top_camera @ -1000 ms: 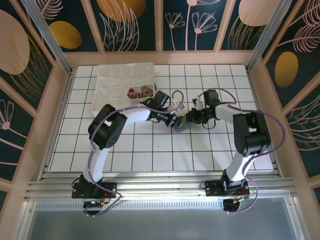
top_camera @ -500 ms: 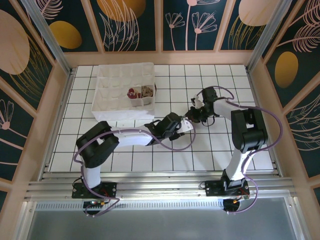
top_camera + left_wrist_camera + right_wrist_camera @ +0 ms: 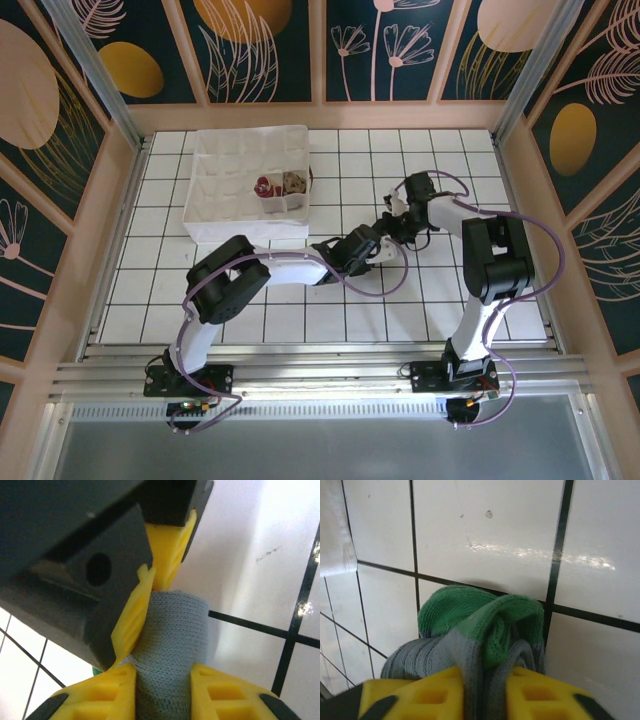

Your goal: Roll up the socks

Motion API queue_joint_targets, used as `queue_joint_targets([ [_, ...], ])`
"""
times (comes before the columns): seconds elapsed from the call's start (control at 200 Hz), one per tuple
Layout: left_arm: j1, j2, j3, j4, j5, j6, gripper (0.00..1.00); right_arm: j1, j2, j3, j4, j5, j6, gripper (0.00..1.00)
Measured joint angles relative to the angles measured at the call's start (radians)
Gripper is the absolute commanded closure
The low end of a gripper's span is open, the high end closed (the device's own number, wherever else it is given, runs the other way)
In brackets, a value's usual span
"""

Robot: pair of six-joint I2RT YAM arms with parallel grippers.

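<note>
Blue-grey sock (image 3: 470, 650) is bunched into a lumpy wad, ribbed grey knit with the green toe folded over on top. It sits mid-table, right of centre, on the white tiled table (image 3: 330, 310), pinched between both arms.

Left gripper (image 3: 162, 675): narrow gap, fingers pressed on either side of the grey knit. Right gripper (image 3: 485, 682): narrow too, grey fabric wedged between its fingers, and its yellow fingers (image 3: 167, 545) meet the sock from the far side.

White divided tray (image 3: 250, 133) at the far left of the table: red-toed sock (image 3: 264, 186) and argyle sock (image 3: 293, 182), both balled up, in neighbouring cells near its right edge.
</note>
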Motion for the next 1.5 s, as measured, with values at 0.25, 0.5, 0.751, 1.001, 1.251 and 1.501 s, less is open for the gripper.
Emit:
queue_joint_targets([
  [0.25,0.112,-0.033,0.000,-0.022,0.322,-0.173,0.89,-0.062,-0.165,-0.121,0.010,0.004,0.081,0.40],
  [0.5,0.239,-0.031,0.023,-0.089,0.660,-0.344,0.92,-0.069,-0.343,-0.260,0.151,-0.008,0.271,0.35],
  [0.751,0.308,0.030,0.073,-0.108,0.869,-0.478,0.93,-0.050,-0.363,-0.359,0.299,-0.021,0.499,0.30],
  [1.001,0.343,0.077,0.114,-0.114,0.977,-0.563,0.93,0.011,-0.350,-0.359,0.406,-0.014,0.631,0.29],
  [1.251,0.354,0.118,0.162,-0.143,1.037,-0.591,0.92,0.011,-0.247,-0.365,0.474,0.001,0.714,0.30],
  [1.501,0.364,0.139,0.185,-0.163,1.068,-0.613,0.92,0.017,-0.175,-0.349,0.481,0.000,0.740,0.30],
])
